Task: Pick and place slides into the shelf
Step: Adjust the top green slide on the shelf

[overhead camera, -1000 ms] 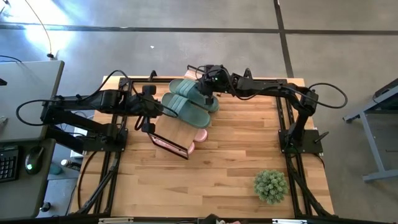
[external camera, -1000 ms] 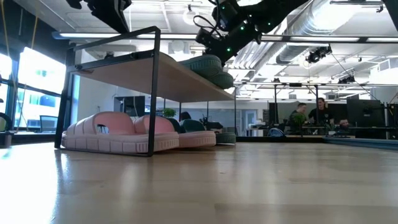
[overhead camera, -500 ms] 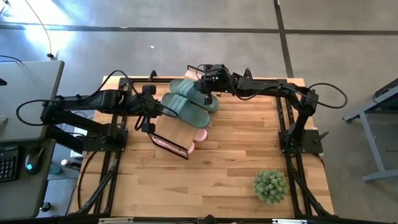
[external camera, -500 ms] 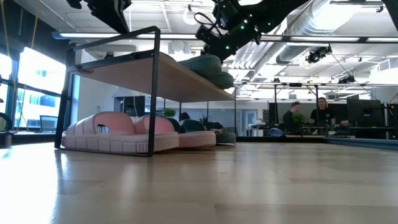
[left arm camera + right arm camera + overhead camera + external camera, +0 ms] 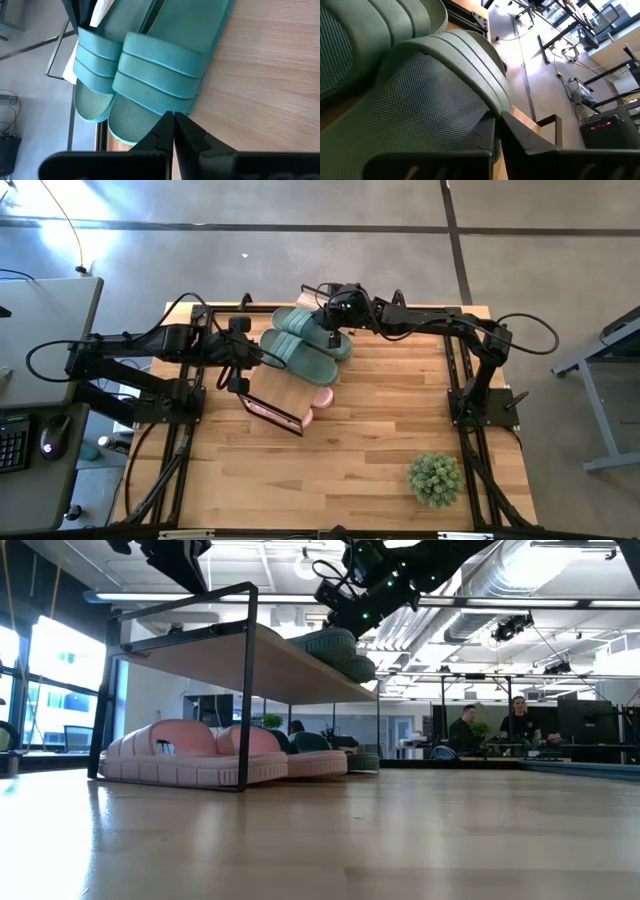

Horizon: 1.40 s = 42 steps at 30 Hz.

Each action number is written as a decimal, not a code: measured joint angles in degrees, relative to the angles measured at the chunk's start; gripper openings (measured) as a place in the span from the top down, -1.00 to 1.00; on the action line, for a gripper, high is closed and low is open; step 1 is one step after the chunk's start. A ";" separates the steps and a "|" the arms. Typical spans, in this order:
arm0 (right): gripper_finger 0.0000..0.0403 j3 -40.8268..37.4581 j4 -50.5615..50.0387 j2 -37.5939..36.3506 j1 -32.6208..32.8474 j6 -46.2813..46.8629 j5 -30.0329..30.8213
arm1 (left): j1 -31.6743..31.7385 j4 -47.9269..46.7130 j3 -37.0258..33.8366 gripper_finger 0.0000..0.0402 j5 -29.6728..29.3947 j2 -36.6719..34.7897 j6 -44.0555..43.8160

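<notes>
right gripper closed, beside green slides

1. High view: overhead, looking straight down on the whole table and both arms; far off.
2. Low view: at tabletop height, level across the wood into the room; the shelf stands near.
3. Left wrist view: close above the green slides, facing down on them.
4. Right wrist view: closer yet, skimming across them toward the floor beyond.
5. All four share the green slides on the shelf top.
</notes>
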 joint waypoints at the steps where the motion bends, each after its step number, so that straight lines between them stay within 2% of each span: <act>1: 0.99 0.00 -0.12 -0.04 0.00 0.04 0.00 | 0.00 0.00 0.00 0.99 0.00 0.00 0.00; 24: 0.98 0.00 -5.36 -2.26 -0.08 0.83 -0.88 | 0.00 0.04 -0.02 0.99 -0.74 0.00 -0.04; 29: 0.87 0.00 -5.36 -2.27 -0.13 1.06 -0.87 | 0.00 0.02 -0.02 0.98 -0.74 0.00 -0.16; 42: 0.41 -0.04 -5.26 -3.12 -0.14 2.16 -1.17 | 0.00 0.02 -0.02 0.99 -0.76 0.00 -0.84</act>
